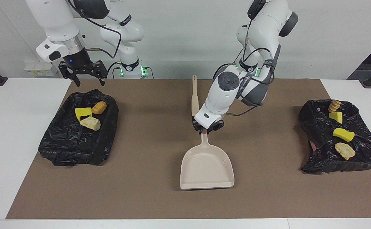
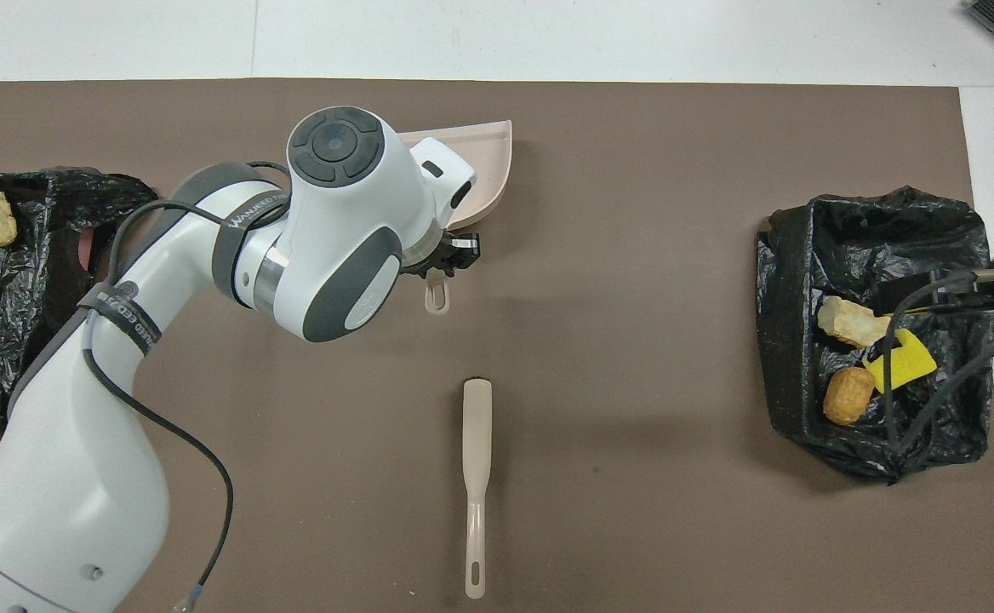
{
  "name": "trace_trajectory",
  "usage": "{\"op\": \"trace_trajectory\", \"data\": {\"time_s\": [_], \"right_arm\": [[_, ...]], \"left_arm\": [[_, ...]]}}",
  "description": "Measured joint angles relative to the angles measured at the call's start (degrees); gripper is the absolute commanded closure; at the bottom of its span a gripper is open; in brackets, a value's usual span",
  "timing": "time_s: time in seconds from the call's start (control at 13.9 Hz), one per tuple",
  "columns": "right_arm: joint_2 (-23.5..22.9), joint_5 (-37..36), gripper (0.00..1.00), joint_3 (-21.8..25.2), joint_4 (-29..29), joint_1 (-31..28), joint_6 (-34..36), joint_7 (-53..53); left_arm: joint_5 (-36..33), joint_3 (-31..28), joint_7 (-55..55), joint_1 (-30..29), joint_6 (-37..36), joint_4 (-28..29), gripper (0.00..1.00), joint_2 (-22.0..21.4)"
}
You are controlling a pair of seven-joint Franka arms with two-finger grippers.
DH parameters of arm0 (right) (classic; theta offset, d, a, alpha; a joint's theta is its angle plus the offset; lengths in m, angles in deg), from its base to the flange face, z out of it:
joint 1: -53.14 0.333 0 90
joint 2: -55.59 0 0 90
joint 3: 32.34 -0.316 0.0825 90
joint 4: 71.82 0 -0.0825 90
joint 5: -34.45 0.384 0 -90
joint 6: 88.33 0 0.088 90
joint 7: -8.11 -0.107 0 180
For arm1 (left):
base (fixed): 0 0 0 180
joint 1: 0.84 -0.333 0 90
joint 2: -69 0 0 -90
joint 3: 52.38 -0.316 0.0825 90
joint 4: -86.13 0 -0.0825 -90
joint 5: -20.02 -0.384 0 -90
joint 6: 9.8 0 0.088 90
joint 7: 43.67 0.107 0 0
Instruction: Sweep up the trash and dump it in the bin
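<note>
My left gripper (image 1: 207, 130) is shut on the handle of a beige dustpan (image 1: 207, 168), which is empty and sits low over the middle of the brown mat, its handle pointing toward the robots. In the overhead view the left arm hides most of the dustpan (image 2: 487, 157), with the left gripper (image 2: 448, 262) on its handle. The trash lies in two black-bagged bins. One bin (image 1: 319, 127) at the left arm's end holds several pieces (image 1: 343, 134). The other bin (image 1: 68, 143) holds three pieces (image 1: 91, 123). My right gripper (image 1: 90, 83) hangs open high over the middle of that bin.
A beige brush (image 1: 194, 98) lies on the mat (image 1: 141, 190) between the dustpan and the robots, its handle pointing toward them. White table (image 1: 14, 143) borders the mat at both ends.
</note>
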Motion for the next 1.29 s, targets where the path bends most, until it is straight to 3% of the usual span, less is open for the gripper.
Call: {"op": "trace_trajectory", "data": {"time_s": [0.07, 0.14, 0.29, 0.43, 0.5, 0.65, 0.93, 1.29], "right_arm": [[0.0, 0.0, 0.0, 0.0, 0.0, 0.0, 0.0, 0.0], [0.0, 0.0, 0.0, 0.0, 0.0, 0.0, 0.0, 0.0], [0.0, 0.0, 0.0, 0.0, 0.0, 0.0, 0.0, 0.0], [0.0, 0.0, 0.0, 0.0, 0.0, 0.0, 0.0, 0.0], [0.0, 0.0, 0.0, 0.0, 0.0, 0.0, 0.0, 0.0], [0.0, 0.0, 0.0, 0.0, 0.0, 0.0, 0.0, 0.0], [0.0, 0.0, 0.0, 0.3, 0.0, 0.1, 0.0, 0.0], [0.0, 0.0, 0.0, 0.4, 0.0, 0.1, 0.0, 0.0]], "left_arm": [[-0.1, 0.1, 0.0, 0.5, 0.3, 0.0, 0.93, 0.5], [-0.3, 0.1, 0.0, 0.9, 0.3, 0.0, 0.67, 0.8], [-0.5, 0.1, 0.0, 1.6, 0.3, 0.0, 0.43, 0.9], [-0.8, 0.1, -0.1, 1.8, 0.2, -0.1, 0.24, 0.9], [-0.8, 0.0, -0.1, 1.8, 0.1, -0.1, 0.2, 0.9], [-1.2, -0.4, -0.1, 1.8, -0.4, -0.3, 0.0, 0.8], [-2.0, -4.0, 2.3, 1.8, -3.5, -0.2, 0.0, -2.8], [-2.0, -14.1, 10.9, 1.9, -6.2, 7.8, 0.0, -16.2]]}}
